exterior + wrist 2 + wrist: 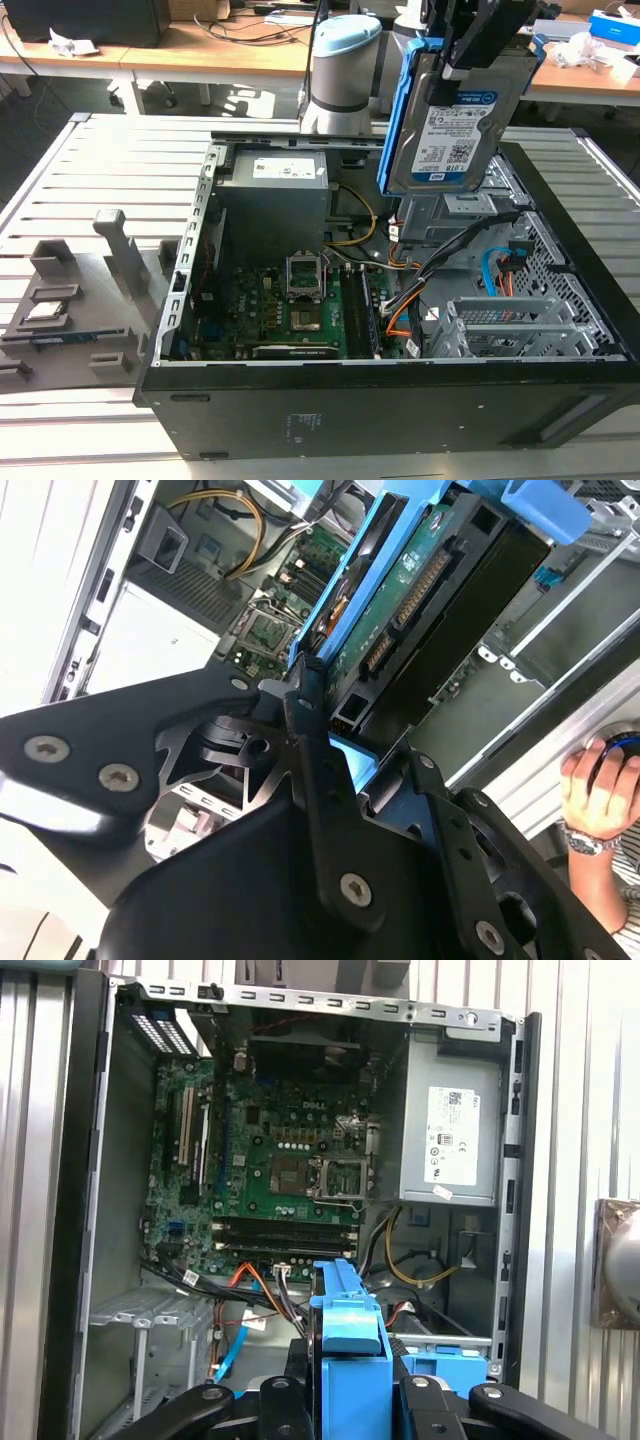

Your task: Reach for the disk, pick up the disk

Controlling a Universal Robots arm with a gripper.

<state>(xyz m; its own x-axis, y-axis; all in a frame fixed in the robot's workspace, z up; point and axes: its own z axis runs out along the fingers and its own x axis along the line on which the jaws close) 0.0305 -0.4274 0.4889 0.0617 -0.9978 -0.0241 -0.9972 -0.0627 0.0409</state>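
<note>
The black two-fingered gripper point(468, 50) is clamped on the disk point(452, 125), a rectangular silver-grey hard drive with a white-and-blue label and blue plastic rails. The disk hangs upright in the air over the far right part of the open black computer case point(400, 410). Below lie the green motherboard point(300, 315) and the grey power supply box point(272, 195). In the second wrist view a person's hand point(600, 780) shows beyond the case's edge.

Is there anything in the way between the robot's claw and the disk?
No, nothing is in the way. The gripper is shut on the disk, with one finger on each side, and holds it upright above the open computer case.
</note>
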